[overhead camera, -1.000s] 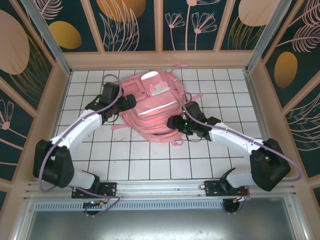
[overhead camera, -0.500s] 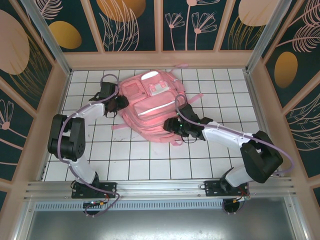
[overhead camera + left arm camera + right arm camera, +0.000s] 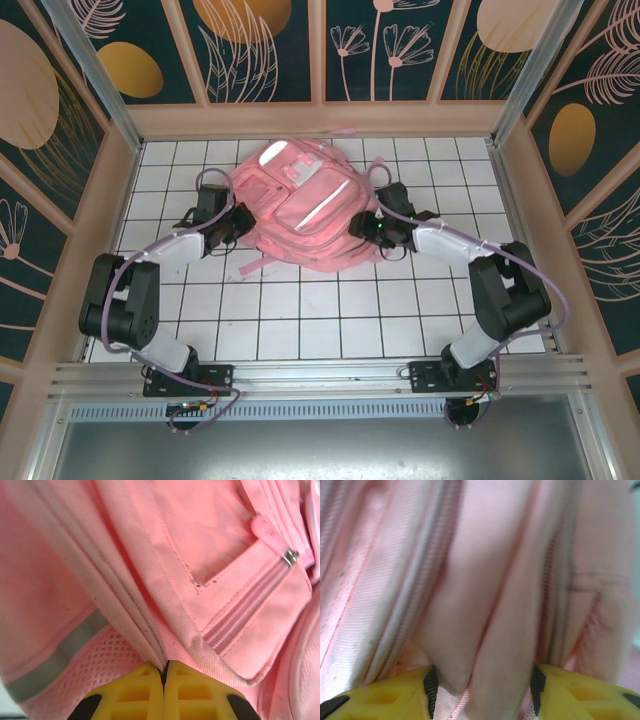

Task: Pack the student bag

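Clearly the student bag (image 3: pixel 300 205) lies at the far middle of the table (image 3: pixel 300 320), with an arm at each side. The left gripper (image 3: pixel 164 672) is pinched together on a side seam. The right gripper (image 3: pixel 482 682) straddles a thick fold with its jaws apart, and whether it bites cannot be told. Both need a firm hold before pulling evenly, or the fabric may slip.

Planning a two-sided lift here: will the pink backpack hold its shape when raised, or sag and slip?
Probably floppy: the student bag is soft fabric, and a thin fold is pinched flat in the left claw. It will likely sag between grips, since another fold bunches loosely in the right claw. Woven cloth looks unlikely to slip.
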Controlling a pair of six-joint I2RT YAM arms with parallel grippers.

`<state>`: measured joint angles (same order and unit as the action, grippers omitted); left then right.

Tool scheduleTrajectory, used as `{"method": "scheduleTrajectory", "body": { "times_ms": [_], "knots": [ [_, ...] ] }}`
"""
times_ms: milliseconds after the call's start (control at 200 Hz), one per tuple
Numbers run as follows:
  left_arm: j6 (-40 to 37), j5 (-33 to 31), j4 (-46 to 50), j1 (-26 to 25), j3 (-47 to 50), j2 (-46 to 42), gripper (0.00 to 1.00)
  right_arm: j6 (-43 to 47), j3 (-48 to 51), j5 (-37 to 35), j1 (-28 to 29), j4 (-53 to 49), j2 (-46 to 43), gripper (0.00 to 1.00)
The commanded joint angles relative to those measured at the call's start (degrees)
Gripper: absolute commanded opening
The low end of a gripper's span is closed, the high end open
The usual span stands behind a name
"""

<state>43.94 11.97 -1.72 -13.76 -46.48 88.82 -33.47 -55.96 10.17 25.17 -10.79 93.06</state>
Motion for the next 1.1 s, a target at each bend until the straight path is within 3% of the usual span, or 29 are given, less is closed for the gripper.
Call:
{"method": "scheduleTrajectory", "body": {
  "times_ms": [0,195,260,335,375,555,685,896,1096],
  "knots": [
    [4.7,-0.2,1.1,-3.7,3.6,-3.6,0.0,4.6,-4.1,-5.0,-4.6,-1.1,4.3,0.54],
    [12.9,-2.4,-2.5,-8.5,7.6,-9.3,0.01,8.5,-13.2,-5.3,-9.5,-4.3,10.6,0.54],
    [12.4,-4.0,-0.1,-8.6,6.8,-10.7,0.15,8.9,-15.1,-5.3,-10.1,-5.0,10.5,0.54],
    [11.1,-6.0,3.4,-8.6,5.6,-12.8,0.45,9.4,-15.3,-5.0,-10.1,-5.2,8.6,0.55],
    [10.7,-6.9,5.4,-8.5,5.3,-14.0,0.5,9.1,-14.8,-4.7,-10.0,-5.0,7.1,0.57],
    [14.0,-8.8,8.7,-8.5,9.8,-20.5,0.51,7.4,-8.6,-3.3,-8.6,-3.6,-1.4,0.58],
    [18.5,-5.7,3.2,-8.6,16.9,-23.1,0.51,6.5,-1.4,-2.2,-5.9,0.0,-8.9,0.58],
    [23.2,-1.5,-8.0,-8.6,21.7,-19.6,0.52,8.0,4.8,-3.2,1.4,3.7,-15.9,0.57],
    [24.4,-2.7,-15.1,-8.6,22.1,-15.1,0.53,7.1,5.7,-4.8,5.8,4.7,-16.8,0.57]
  ]
}}
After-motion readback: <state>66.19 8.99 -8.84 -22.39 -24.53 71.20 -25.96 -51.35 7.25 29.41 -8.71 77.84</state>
